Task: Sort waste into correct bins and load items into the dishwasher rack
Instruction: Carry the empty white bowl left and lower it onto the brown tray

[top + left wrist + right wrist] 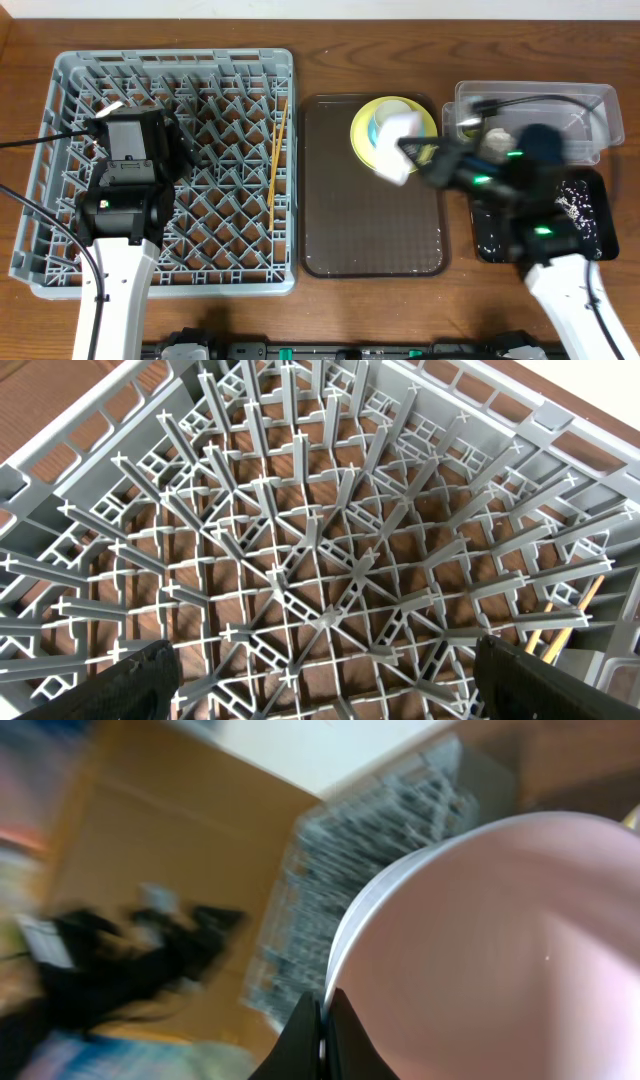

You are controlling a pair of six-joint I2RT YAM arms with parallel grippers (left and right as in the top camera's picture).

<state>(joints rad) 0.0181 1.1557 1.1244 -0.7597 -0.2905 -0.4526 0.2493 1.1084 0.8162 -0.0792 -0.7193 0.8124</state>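
Hangs the left gripper (330, 705) straight down over the rack (170, 62), jaws spread wide, holding nothing. Reaches leftward from the near right across the black tray (600, 235); clamps the right gripper (322, 1032) on the rim of the bowl (397, 140), tilted above the brown tray (370, 240) against the plate (362, 135). Keeps chopsticks (276, 160) along the rack's right side, long axis near-to-far.

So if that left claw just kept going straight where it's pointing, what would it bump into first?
Most likely the upright pegs of the grey dishwasher rack, straight ahead of the open left gripper. The chopsticks lie off to the side.
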